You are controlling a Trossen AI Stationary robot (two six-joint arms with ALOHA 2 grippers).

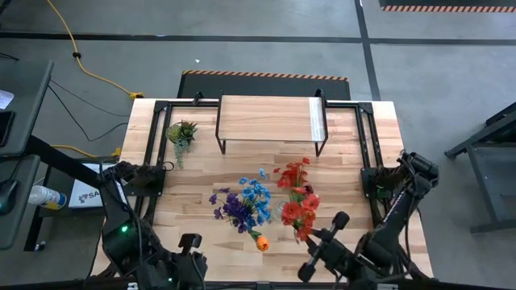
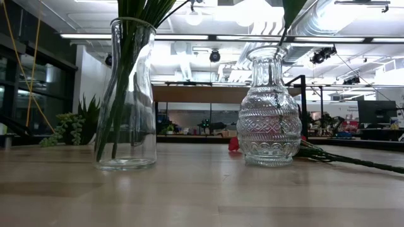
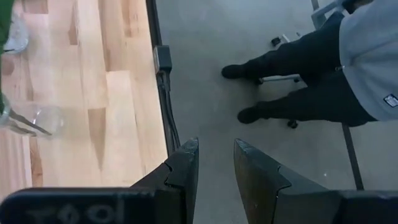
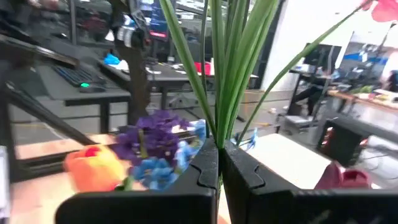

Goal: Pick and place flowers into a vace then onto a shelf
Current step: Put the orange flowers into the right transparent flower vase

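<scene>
Right tool: the right tool (image 4: 219,152) was shut tight on a bunch of green stems (image 4: 214,74), which stood straight up between its fingers.
Left tool: the left tool (image 3: 214,149) was held a little way open with nothing in it. It was hung past the near edge of the worktop (image 1: 193,177), above the floor, where a person's legs (image 3: 298,93) were seen.
Flowers: the blue and purple flowers (image 1: 242,205) were bunched near the middle of the worktop, with the orange flower (image 1: 262,242) just beside them. The red flowers (image 1: 294,197) were found to their right, close to the right arm.
Vases: green stems were already stood in a plain glass vase (image 2: 129,94). One stem was seen in a patterned glass vase (image 2: 268,113), and more red flowers were laid flat behind it.
Shelf: the shelf (image 1: 266,119) was set at the far side of the worktop, well apart from both tools.
What matters next: the stems were held upright, so they were probably best lowered straight down into a vase mouth. The right arm was judged the nearer one for this.
</scene>
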